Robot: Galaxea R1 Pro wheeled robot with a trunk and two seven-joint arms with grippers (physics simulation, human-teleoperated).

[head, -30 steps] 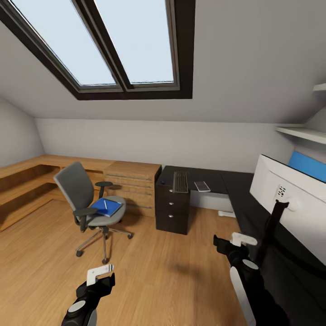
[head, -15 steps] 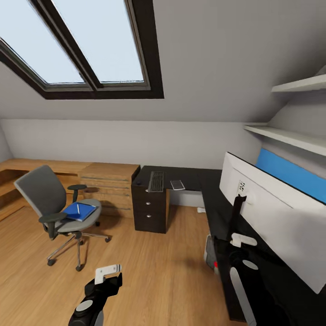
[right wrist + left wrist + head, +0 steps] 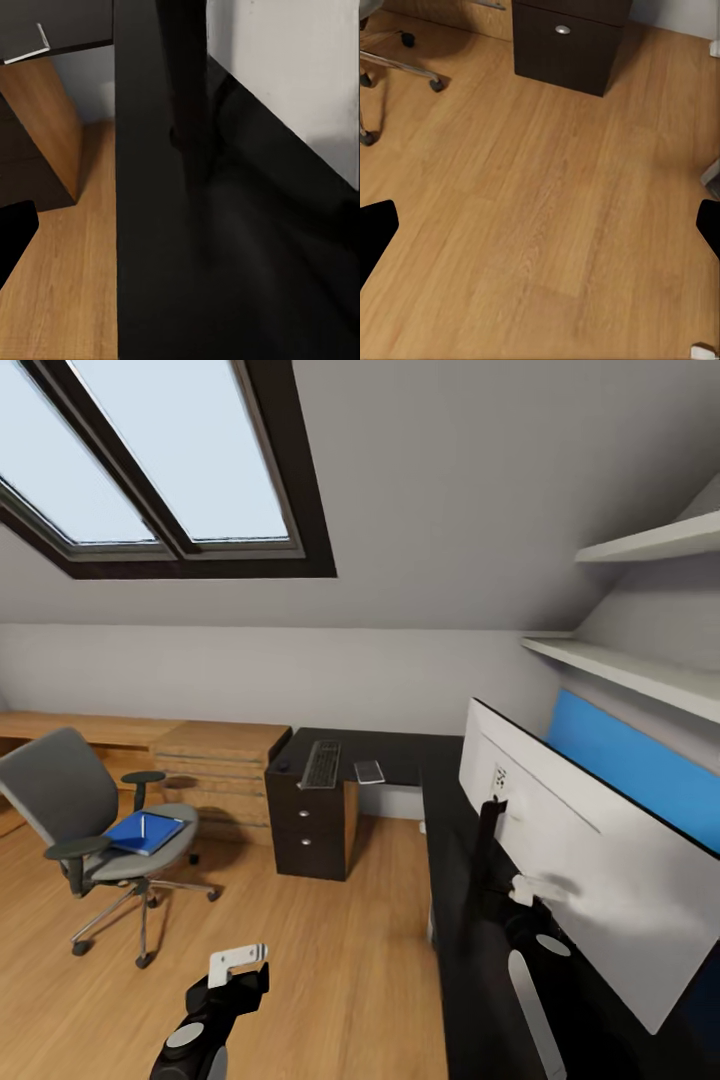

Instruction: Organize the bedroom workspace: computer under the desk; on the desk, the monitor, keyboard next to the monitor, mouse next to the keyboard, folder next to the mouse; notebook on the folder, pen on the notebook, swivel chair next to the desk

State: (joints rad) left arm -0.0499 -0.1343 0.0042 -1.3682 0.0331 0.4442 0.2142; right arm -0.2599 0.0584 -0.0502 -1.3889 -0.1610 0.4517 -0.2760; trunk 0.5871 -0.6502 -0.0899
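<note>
The grey swivel chair (image 3: 65, 805) stands on the wood floor at the left, with the blue folder (image 3: 145, 833) on its seat and a thin pale pen (image 3: 143, 825) lying on the folder. On the black desk (image 3: 400, 752), the keyboard (image 3: 321, 763) lies above the drawer unit. The small mouse (image 3: 283, 766) is to its left and the notebook (image 3: 369, 771) to its right. The monitor (image 3: 590, 840) stands on the desk's near wing, its white back towards me. My left gripper (image 3: 236, 967) hangs open over bare floor. My right gripper (image 3: 528, 888) is open above the desk, by the monitor's foot (image 3: 191, 112).
The black drawer unit (image 3: 308, 825) carries the desk's far end, and a light-wood chest (image 3: 215, 760) stands beside it. White shelves (image 3: 640, 670) and a blue wall panel (image 3: 640, 765) lie behind the monitor. A light-grey corner (image 3: 712, 177) shows at the desk's side. Floor lies between chair and desk.
The whole head view has turned to the right, so the chair and drawer unit sit further left in the picture and the monitor looks larger. Both grippers hold the same pose.
</note>
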